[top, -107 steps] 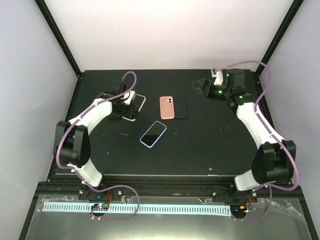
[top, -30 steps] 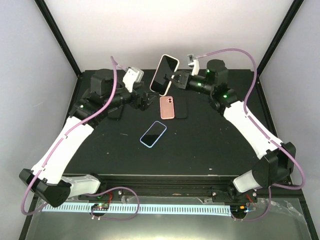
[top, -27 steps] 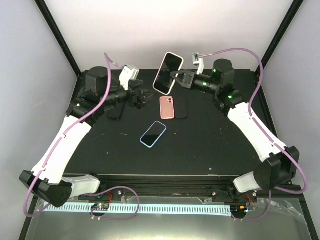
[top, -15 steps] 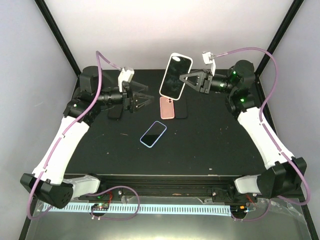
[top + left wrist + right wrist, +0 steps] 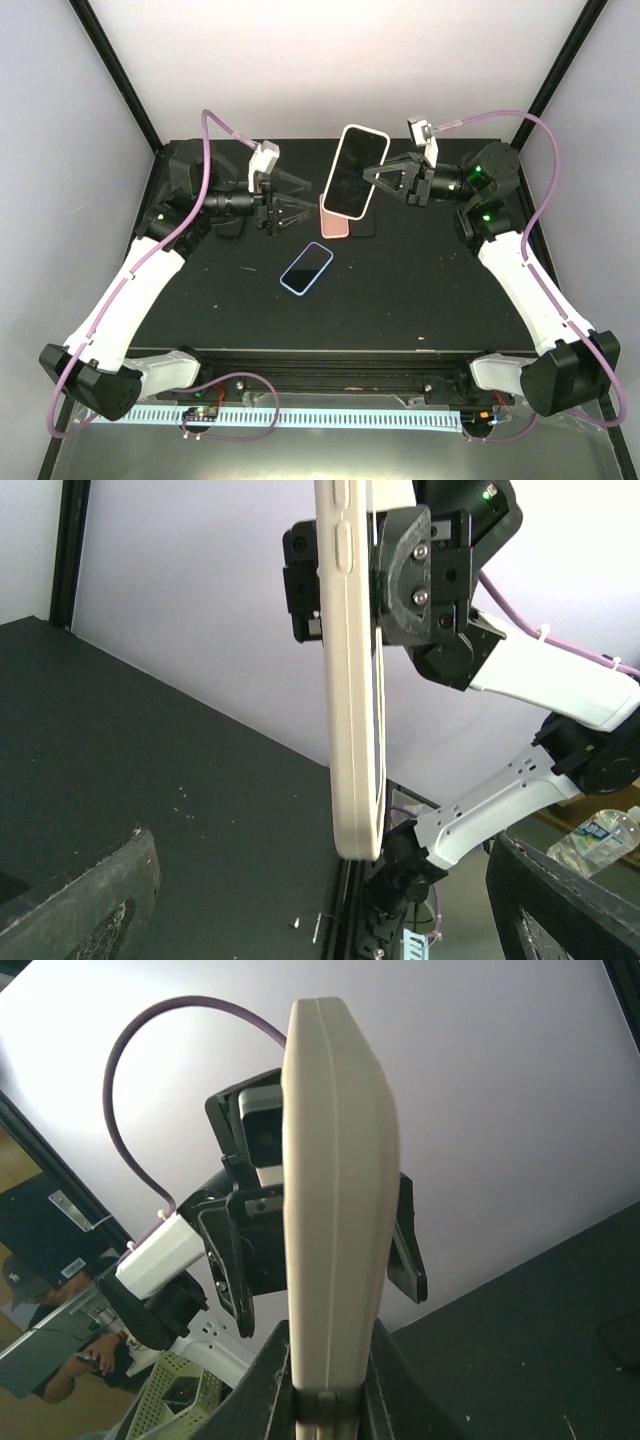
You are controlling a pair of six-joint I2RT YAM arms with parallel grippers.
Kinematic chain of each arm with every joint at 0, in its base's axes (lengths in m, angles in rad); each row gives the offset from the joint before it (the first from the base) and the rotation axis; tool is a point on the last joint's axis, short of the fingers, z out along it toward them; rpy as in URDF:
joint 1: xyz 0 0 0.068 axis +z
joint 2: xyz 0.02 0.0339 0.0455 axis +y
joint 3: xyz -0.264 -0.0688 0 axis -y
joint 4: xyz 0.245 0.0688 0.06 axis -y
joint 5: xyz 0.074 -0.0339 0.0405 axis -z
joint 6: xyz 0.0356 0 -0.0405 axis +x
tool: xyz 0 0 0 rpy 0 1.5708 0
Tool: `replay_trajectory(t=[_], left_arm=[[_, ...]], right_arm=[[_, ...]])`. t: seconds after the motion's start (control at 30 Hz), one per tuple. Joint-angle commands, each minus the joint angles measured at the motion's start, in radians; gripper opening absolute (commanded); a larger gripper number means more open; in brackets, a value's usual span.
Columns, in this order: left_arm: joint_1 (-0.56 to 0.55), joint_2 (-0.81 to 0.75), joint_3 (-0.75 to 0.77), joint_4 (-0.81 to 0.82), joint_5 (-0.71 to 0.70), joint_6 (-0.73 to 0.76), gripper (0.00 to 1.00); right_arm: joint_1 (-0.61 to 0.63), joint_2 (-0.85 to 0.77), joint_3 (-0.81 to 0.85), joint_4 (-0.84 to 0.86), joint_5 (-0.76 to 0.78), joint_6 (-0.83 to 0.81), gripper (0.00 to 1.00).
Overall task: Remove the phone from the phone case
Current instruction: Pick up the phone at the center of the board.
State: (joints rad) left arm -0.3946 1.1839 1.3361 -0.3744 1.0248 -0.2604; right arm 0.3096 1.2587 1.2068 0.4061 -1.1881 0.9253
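Simply black table (image 5: 430, 300), pale walls (image 5: 250, 70), cased phone (image 5: 352, 185) aloft.

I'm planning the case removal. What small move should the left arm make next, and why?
Probably ease the left gripper forward to the cased phone: its jaws stand open, short of it, while the right gripper holds it aloft, edge facing them.
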Motion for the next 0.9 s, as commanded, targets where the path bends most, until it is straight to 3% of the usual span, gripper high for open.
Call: replay_trajectory(t=[0.0,0.33,0.87], left_arm=[[-0.007,0.022,0.011,0.048,-0.017,-0.017,0.91],[-0.007,0.088,0.031,0.066,0.032,-0.039,0.91],[-0.011,0.055,-0.041,0.100,0.094,-0.026,0.83]], right_arm=[[-0.001,-0.041,-0.041,0.053,0.027,-0.009,0.01],[-0.038,-0.056,-0.061,-0.031,0.021,-0.050,0.01],[-0.040,-0.073,-0.120,0.156,0.011,0.092,0.01]])
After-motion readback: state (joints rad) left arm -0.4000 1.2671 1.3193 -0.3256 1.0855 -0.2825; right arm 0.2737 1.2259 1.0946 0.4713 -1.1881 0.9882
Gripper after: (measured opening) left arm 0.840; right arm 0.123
